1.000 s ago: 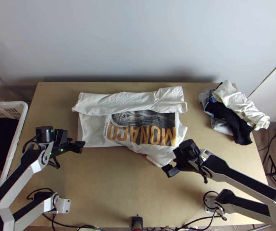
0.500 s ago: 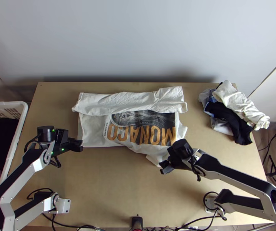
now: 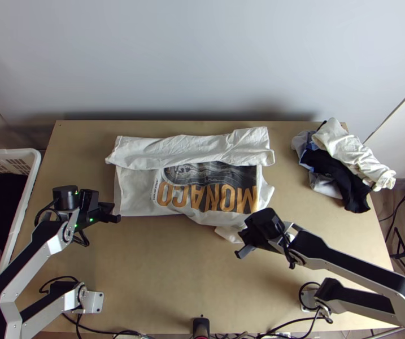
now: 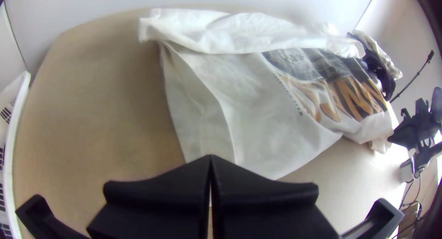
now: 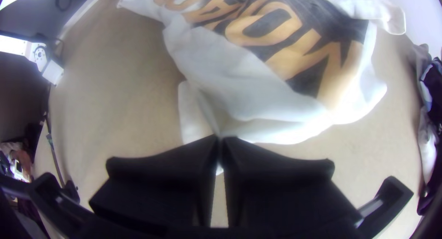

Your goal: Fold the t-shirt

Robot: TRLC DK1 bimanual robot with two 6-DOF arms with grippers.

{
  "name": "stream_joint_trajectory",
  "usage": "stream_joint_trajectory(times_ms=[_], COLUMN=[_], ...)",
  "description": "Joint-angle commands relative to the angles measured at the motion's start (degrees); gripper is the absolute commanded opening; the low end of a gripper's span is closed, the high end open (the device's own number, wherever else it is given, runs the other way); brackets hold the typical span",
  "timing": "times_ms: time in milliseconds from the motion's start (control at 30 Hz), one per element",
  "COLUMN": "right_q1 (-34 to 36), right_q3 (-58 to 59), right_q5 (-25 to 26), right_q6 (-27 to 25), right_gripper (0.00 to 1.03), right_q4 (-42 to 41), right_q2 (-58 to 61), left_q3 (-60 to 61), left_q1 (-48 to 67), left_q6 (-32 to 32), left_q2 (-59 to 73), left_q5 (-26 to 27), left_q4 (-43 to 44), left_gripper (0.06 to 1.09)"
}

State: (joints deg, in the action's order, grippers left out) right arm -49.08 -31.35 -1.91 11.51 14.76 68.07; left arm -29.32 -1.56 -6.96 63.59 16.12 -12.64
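The right gripper point(image 3: 244, 244), black with two wide flat fingers, stands at the near right part of the t-shirt. In the right wrist view the fingertips of the right gripper point(image 5: 219, 138) are nearly together, pinching a bit of white cloth, and creases run in to that point. The left gripper point(image 3: 114, 214), built the same, is at the shirt's near left corner. In the left wrist view the fingertips of the left gripper point(image 4: 211, 157) meet, with no cloth to be seen between them.

A plain pale grey wall point(image 3: 202, 56) rises behind the light wooden table point(image 3: 162, 277). The white cotton t-shirt point(image 3: 137, 192), with large orange lettering over a dark printed picture, lies across the table's middle and far part. Its far side is folded over in a long, wrinkled plain band that covers part of the print. Below the band the front lies mostly flat; at the near right the cloth is bunched and sags toward the right gripper. At the left end two layers part slightly, one edge set back from the other.

Beside the table's left edge stands a white plastic laundry basket point(image 3: 10, 151) with black and dull pink cloth inside. At the far right corner of the table is a loose heap of white, black and blue clothes point(image 3: 343, 164), well apart from the shirt.
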Motion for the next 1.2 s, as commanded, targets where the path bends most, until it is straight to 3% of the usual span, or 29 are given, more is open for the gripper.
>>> stream_joint_trajectory(times_ms=[0, 200, 233, 333, 367, 433, 833, 867, 900, 1000, 1033, 1067, 1167], right_q1=[-0.1, -0.1, -0.1, -0.1, -0.1, 0.0, 0.3, 0.3, 0.3, 0.3, 0.3, 0.2, 0.3], right_q3=[0.2, 0.2, 0.2, 0.2, 0.3, 0.3, 0.5, 0.5, 0.4, 0.2, 0.2, 0.2, 0.3], right_q5=[0.7, 0.7, 0.7, 0.7, 0.8, 0.8, 0.9, 0.9, 0.9, 1.4, 1.5, 1.6, 1.7], right_q6=[-0.4, -0.7, -0.7, -1.0, -1.0, -1.0, -1.2, -1.3, -1.3, -1.5, -1.7, -1.8, -1.9], right_gripper=[0.07, 0.07, 0.07, 0.07, 0.07, 0.07, 0.07, 0.07, 0.07, 0.07, 0.07, 0.07, 0.06], right_q4=[1.7, 1.6, 1.5, 1.3, 1.3, 1.3, 1.3, 1.3, 1.3, 1.6, 1.7, 1.8, 1.9], right_q2=[-3.3, -3.1, -2.9, -2.8, -2.8, -2.8, -3.8, -3.8, -3.9, -4.1, -4.1, -4.2, -4.6], left_q3=[0.0, 0.2, 0.2, 0.8, 0.9, 0.9, 0.2, 0.2, 0.3, 0.2, 0.1, 0.1, -0.1], left_q1=[1.3, 2.5, 3.0, 3.3, 3.3, 3.1, 4.4, 4.7, 5.3, 5.3, 5.4, 5.4, 5.3], left_q6=[2.2, 2.7, 2.5, 2.3, 2.2, 2.1, 3.8, 4.0, 4.0, 4.0, 4.0, 4.0, 3.9], left_q2=[-1.1, -1.0, -1.2, -1.9, -1.8, -1.2, 5.6, 6.0, 6.4, 6.5, 6.5, 6.8, 5.9], left_q5=[0.8, 0.8, 0.8, 0.8, 0.8, 0.8, -0.9, -1.1, -1.1, -1.1, -1.2, -1.2, -1.6], left_q4=[0.1, -3.2, -4.0, -5.5, -5.5, -5.1, -0.1, 0.0, 0.5, 1.8, 1.9, 2.0, 1.7], left_gripper=[0.09, 0.11, 0.18, 0.72, 0.81, 0.81, 0.8, 0.73, 0.6, 0.45, 0.35, 0.14, 0.1])
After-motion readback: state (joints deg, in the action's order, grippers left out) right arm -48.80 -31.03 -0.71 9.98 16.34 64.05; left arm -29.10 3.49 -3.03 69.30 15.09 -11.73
